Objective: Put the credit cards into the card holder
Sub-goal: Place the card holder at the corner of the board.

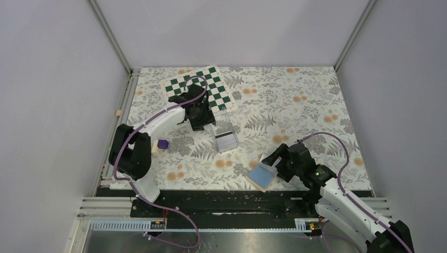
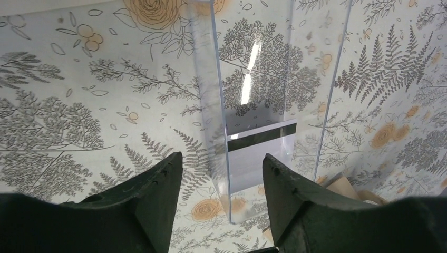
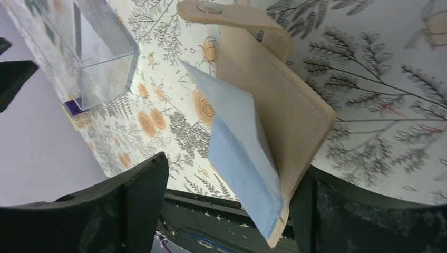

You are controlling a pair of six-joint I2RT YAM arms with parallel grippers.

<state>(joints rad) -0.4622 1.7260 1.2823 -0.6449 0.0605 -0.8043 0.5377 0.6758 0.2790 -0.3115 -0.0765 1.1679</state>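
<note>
- At the near edge of the counter (image 1: 316,110) the card holder (image 1: 262,175) sits open, light-blue inside showing, with no card visible in it. The right fingers (image 3: 132,211) are spread either side of it, gripping nothing.
- Farther out, a credit card (image 2: 261,150) stands inside the clear box (image 1: 225,138). The left fingers (image 2: 153,205) hang parted before it, empty.
- By my reading, no card is filed yet.

The floral desk (image 1: 305,121) carries a checkered board (image 1: 203,84) behind the left jaws, a clear box (image 1: 225,138) just ahead, and the card holder (image 1: 262,175) between the right jaws.
</note>
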